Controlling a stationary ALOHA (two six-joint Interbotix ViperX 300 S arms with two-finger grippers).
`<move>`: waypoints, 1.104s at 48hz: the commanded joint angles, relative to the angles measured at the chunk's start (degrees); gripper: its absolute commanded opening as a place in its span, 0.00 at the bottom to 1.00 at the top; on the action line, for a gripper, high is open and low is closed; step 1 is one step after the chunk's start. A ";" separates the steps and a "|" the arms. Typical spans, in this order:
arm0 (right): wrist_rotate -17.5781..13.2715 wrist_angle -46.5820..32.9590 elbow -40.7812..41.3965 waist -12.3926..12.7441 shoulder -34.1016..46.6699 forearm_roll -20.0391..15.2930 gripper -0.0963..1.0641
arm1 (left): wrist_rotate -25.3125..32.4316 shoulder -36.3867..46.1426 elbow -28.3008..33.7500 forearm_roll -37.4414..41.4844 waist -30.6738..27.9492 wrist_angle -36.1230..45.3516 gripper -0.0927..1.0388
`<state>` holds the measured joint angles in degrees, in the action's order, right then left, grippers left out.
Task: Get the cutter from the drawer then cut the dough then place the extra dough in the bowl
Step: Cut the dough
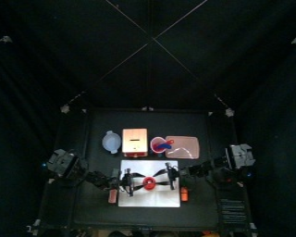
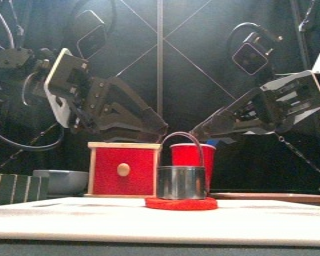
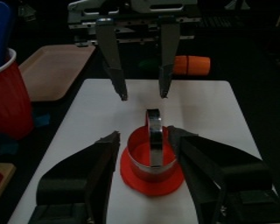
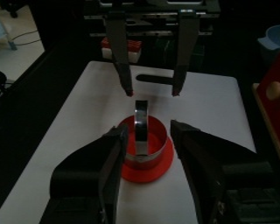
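Observation:
A round metal cutter [image 2: 184,180] with a wire handle stands upright in a flat red dough disc [image 2: 180,204] on the white cutting board [image 2: 69,208]. My left gripper [image 3: 145,136] is open, its jaws above and to the left of the cutter [image 3: 154,144] and dough [image 3: 149,172], holding nothing. My right gripper [image 4: 145,129] faces it from the other side, also open above and to the right of the cutter [image 4: 143,140] and dough [image 4: 146,164]. From above, the left gripper [image 1: 133,179] and right gripper [image 1: 170,176] hover over the board [image 1: 151,198].
Behind the board stand the wooden box with a red drawer front [image 2: 124,170], a blue-grey bowl [image 1: 110,142] to its left, and a pink tray [image 1: 188,148] beside a red cup [image 2: 194,153]. An orange toy [image 3: 192,64] lies beyond the board.

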<state>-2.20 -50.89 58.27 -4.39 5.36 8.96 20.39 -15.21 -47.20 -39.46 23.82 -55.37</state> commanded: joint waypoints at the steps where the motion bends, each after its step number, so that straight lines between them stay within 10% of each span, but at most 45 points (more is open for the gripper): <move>1: 0.00 -0.53 -1.49 0.00 0.00 0.00 0.78 | 0.09 -0.26 1.85 0.00 0.18 0.26 0.86; 53: 0.53 9.40 -5.27 -2.55 1.76 -2.11 0.65 | 0.97 -3.69 3.60 -0.26 -1.93 2.29 0.75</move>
<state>-1.58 -41.22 53.44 -6.77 9.23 6.86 21.36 -19.34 -44.38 -39.81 22.32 -52.82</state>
